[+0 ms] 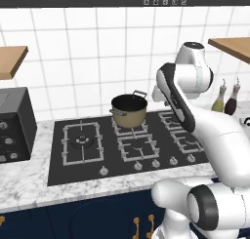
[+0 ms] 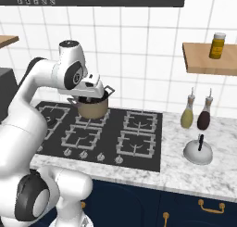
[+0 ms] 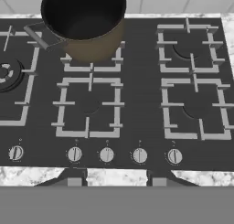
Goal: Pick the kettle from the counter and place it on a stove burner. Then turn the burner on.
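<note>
The gripper (image 3: 117, 182), part open and empty, hangs over the hob; the kettle (image 2: 198, 151) sits on the counter (image 2: 185, 175), far to its right.

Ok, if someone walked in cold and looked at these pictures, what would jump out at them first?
Probably the big white robot arm reaching over the black glass cooktop, with the tan black-rimmed cooking pot on a rear burner. Next, the small silvery dome-shaped kettle sitting alone on the white marble counter, right of the cooktop and in front of two slim bottles.
</note>
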